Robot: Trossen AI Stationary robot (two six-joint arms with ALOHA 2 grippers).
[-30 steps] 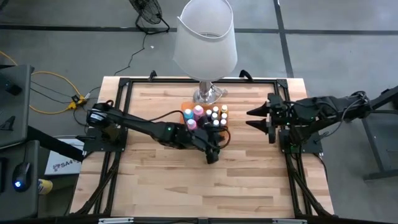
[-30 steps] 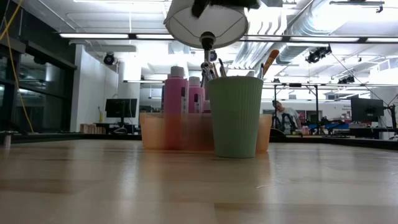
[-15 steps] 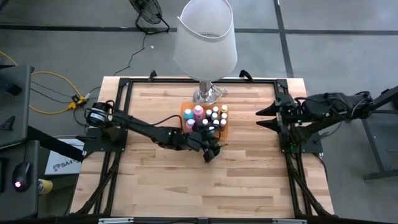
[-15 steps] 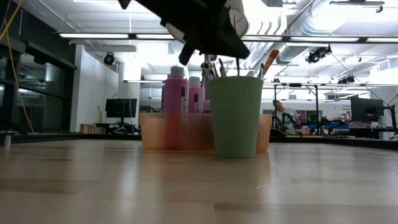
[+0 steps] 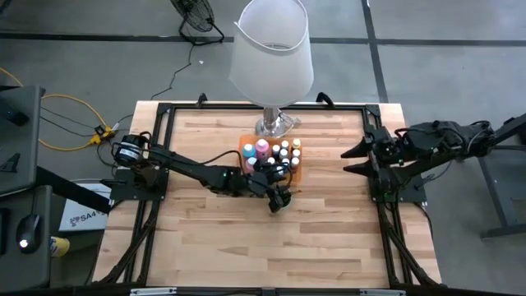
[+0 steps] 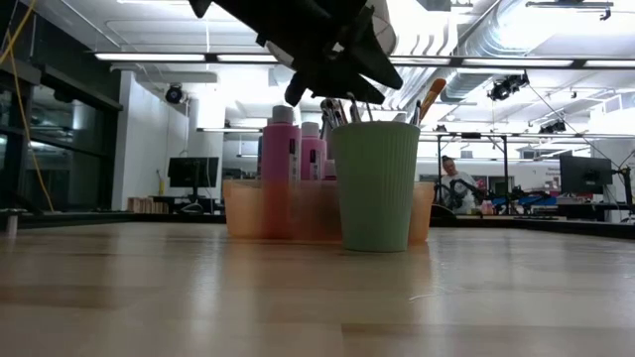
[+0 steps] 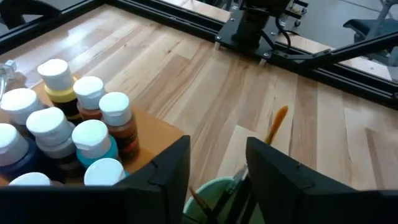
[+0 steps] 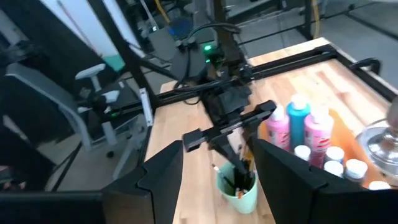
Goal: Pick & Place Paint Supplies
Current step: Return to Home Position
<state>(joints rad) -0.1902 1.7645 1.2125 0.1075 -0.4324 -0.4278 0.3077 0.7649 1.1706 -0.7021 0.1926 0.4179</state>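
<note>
A: High view: left gripper (image 5: 279,200) hangs beside the orange tray (image 5: 245,146); right gripper (image 5: 355,158), spread and empty, waits well apart.
B: Low view: green cup (image 6: 375,188) holds brushes (image 6: 342,107); pink bottles (image 6: 280,144) stand in the tray.
A: Left wrist: fingers (image 7: 165,174) spread, gripping nothing, close to the orange paintbrush (image 7: 277,121). A skewed lift could snag it, tipping the cup.
B: Right wrist: teal bottle (image 8: 298,115) upright in tray.

Brushes (image 7: 275,124) lean in a green cup (image 6: 375,183) directly beneath the left gripper (image 5: 279,200). Just beside it, white-capped small bottles (image 7: 74,124) and pink and teal tall bottles (image 8: 298,121) stand upright, packed in an orange tray (image 7: 158,134).
</note>
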